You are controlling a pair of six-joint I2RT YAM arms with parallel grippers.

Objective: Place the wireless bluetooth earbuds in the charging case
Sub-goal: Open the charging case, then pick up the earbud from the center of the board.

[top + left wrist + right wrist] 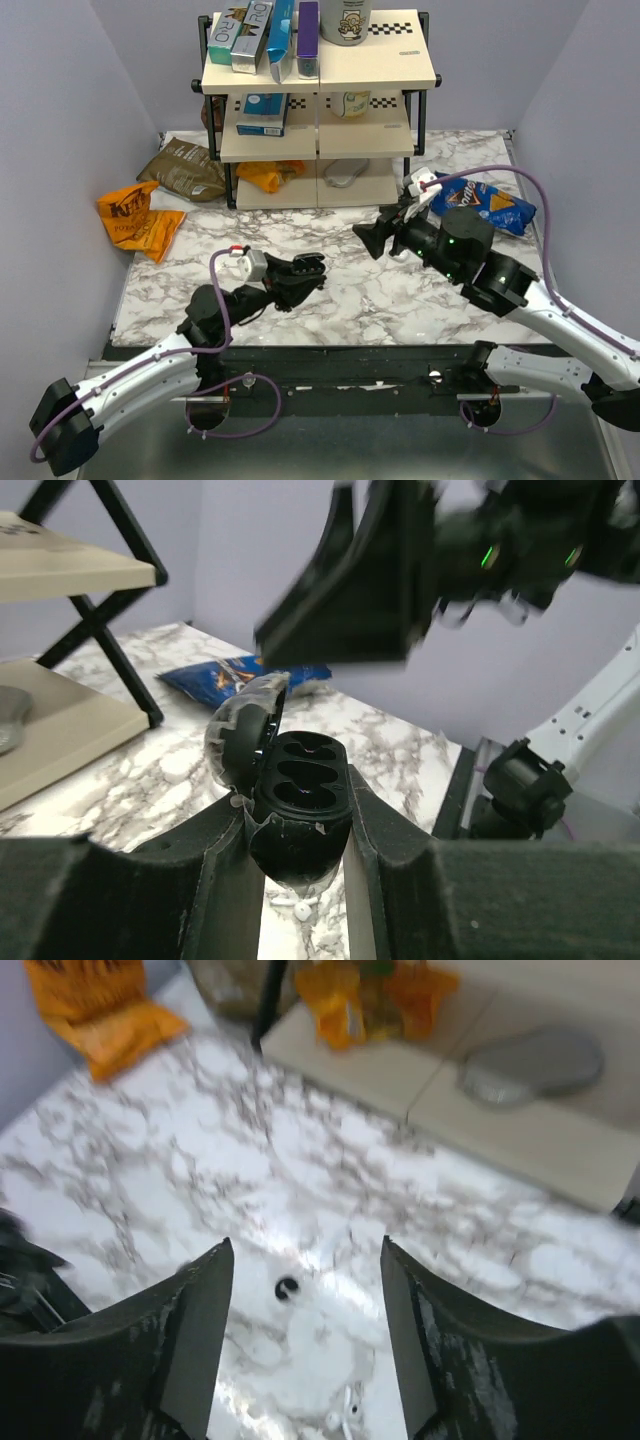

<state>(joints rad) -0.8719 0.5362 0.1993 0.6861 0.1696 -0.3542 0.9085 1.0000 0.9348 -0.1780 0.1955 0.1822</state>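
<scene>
The case (296, 805), lid open, is pinched tight in the left gripper (305, 268) at centre of the top view, probably steadied for loading. One earbud (287, 1287) lies on the table (150, 1160) under the right gripper (378, 238), jaws wide apart and empty. Orange bag (135, 215) at left seems to read Kettle

You're working in a robot test cell: plain lilac wall panels (60, 100) box in a black-framed cream shelf rack (375, 75) on a marble-patterned tabletop (370, 300), with a crumpled orange snack bag (135, 215) left of the rack and a blue chip bag (485, 205) to its right.
</scene>
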